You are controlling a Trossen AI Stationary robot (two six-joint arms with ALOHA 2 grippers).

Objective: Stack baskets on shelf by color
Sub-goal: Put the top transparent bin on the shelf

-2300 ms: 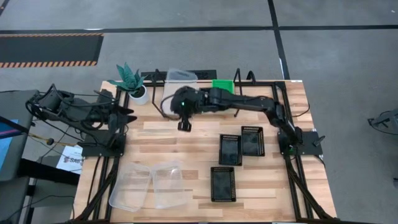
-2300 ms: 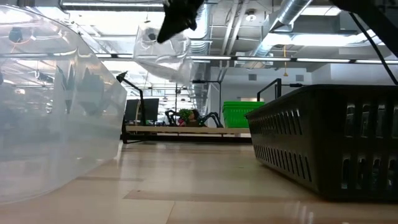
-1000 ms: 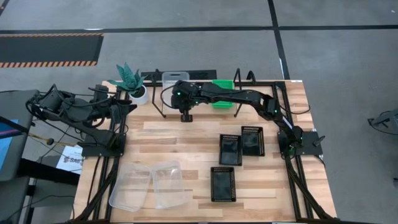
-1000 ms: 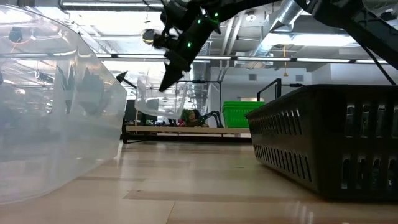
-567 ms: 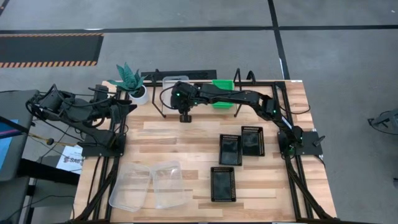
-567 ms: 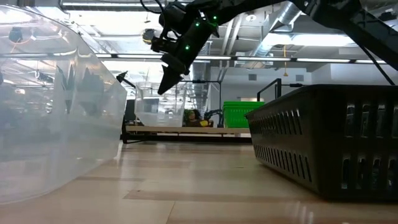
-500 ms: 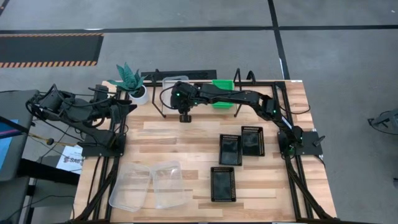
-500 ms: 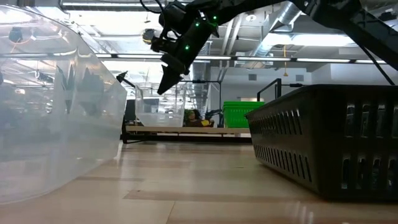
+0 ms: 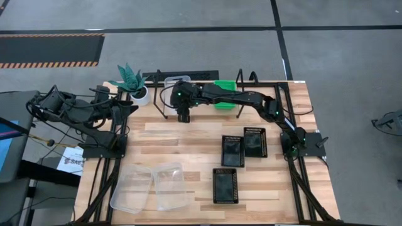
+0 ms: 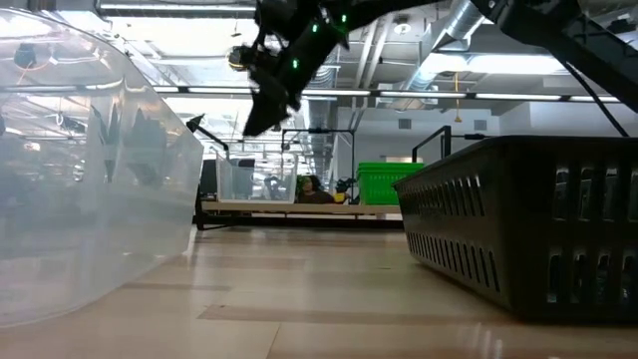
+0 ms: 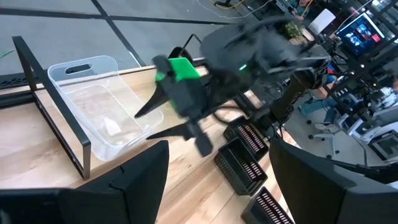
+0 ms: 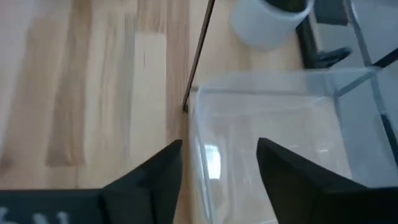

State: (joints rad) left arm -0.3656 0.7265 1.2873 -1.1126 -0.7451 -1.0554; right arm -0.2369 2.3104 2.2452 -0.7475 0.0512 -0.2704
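Observation:
One clear basket [image 9: 178,80] stands level, bottom down, on the shelf [image 10: 299,207] at the table's far side, left of the stacked green baskets [image 9: 225,86]. My right gripper [image 9: 182,117] hangs open just above the clear basket's [image 12: 273,118] near wall, with a finger on either side of the rim. In the low view the right gripper [image 10: 254,125] is clear of the clear basket [image 10: 257,179]. Three black baskets [image 9: 232,150] and two more clear baskets [image 9: 151,186] lie on the table. My left gripper [image 9: 125,112] waits open at the left edge.
A potted teal plant [image 9: 133,80] stands at the far left, beside the shelf. The shelf's black wire leg [image 11: 56,106] rises close to the clear basket. Bare wood lies between the shelf and the black baskets.
My right gripper has lowered the tilted clear basket onto the shelf, opened and let go, then drawn up a little. The basket has gone from hanging tilted below the fingers to standing level on the shelf.

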